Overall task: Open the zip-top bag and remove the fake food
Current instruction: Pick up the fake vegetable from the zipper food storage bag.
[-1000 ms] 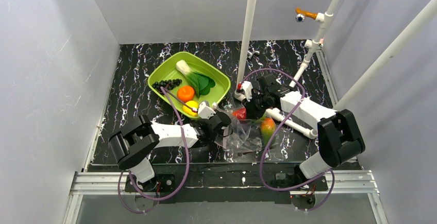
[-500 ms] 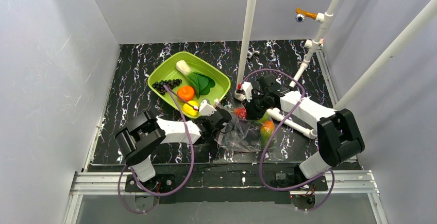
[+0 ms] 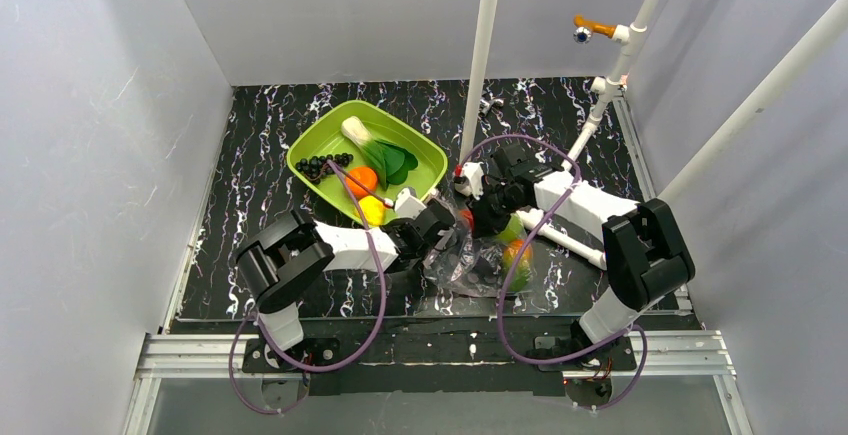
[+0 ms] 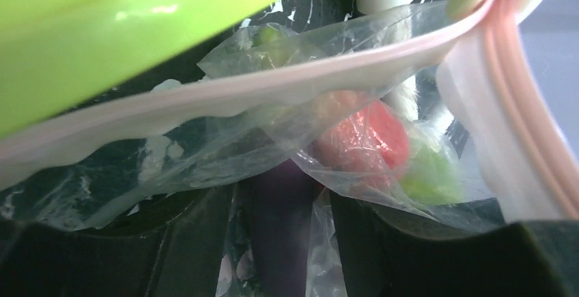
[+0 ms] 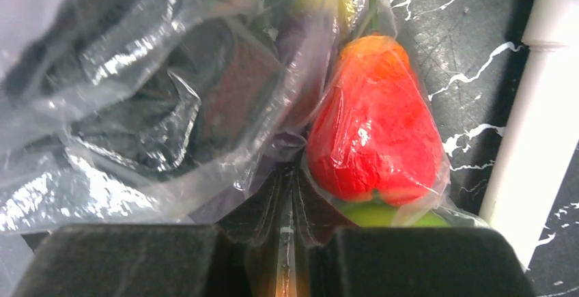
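The zip-top bag [image 3: 472,261] lies crumpled between the two arms, its pinkish zip strip [image 4: 225,92] stretched across the left wrist view. My left gripper [image 4: 281,205] is open at the bag's mouth, and a purple eggplant [image 4: 280,188] and loose film sit between its fingers. My right gripper [image 5: 285,174] is shut on a fold of the bag's plastic. A red fruit [image 5: 372,136] and a green apple [image 5: 372,214] lie inside the bag beside it. An orange [image 3: 360,180], a lemon [image 3: 372,210], dark grapes [image 3: 322,165] and a leafy green [image 3: 378,152] rest in the tray.
The lime-green tray [image 3: 425,150] stands just behind my left gripper, its rim [image 4: 136,31] close over the left wrist camera. An upright white pipe [image 3: 480,65] rises behind the bag. Another white pipe [image 3: 565,240] lies on the table under my right arm.
My left gripper has moved slightly at the bag's mouth, and its jaws have spread wider. My right gripper has barely moved, with the bag's film still in it.
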Robot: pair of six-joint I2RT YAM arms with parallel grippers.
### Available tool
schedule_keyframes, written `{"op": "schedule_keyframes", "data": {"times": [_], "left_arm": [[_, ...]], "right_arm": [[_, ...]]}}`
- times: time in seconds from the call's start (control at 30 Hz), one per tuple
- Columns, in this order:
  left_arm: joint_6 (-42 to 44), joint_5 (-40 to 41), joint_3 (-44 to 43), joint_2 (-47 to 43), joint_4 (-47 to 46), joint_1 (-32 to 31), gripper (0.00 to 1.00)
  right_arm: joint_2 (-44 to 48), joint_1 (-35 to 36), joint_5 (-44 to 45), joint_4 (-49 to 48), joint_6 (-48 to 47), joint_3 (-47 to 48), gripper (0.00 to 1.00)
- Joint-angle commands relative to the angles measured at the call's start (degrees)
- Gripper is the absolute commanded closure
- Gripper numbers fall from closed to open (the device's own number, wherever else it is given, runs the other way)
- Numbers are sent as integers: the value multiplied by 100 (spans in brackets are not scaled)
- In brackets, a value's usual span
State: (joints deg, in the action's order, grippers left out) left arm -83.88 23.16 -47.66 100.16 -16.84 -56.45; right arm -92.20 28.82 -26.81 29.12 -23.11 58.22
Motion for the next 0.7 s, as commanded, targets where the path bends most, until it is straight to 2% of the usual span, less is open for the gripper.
{"op": "schedule_keyframes", "data": {"times": [0.0, 0.13, 0.23, 0.3, 0.37, 0.47, 0.67], "left_arm": [[-15, -135, -267, 174, 241, -3, 50], [-104, -15, -407, 208, 826, 1, 59], [-98, -105, -327, 236, 742, 28, 72], [-117, -174, -285, 270, 684, 55, 75], [-60, -234, -206, 301, 561, 99, 70], [-9, -368, -10, 332, 52, 170, 51], [111, -758, -6, 571, -257, 286, 49]], "right_arm": [[-170, 72, -122, 280, -52, 236, 83], [-239, 71, -158, 359, -73, 303, 83], [-181, 69, -153, 353, -66, 305, 83], [-153, 51, -125, 353, -77, 307, 83], [-135, 37, -118, 364, -79, 296, 83], [-125, 31, -155, 390, -88, 295, 83], [-103, 6, -183, 419, -106, 314, 83]]}}
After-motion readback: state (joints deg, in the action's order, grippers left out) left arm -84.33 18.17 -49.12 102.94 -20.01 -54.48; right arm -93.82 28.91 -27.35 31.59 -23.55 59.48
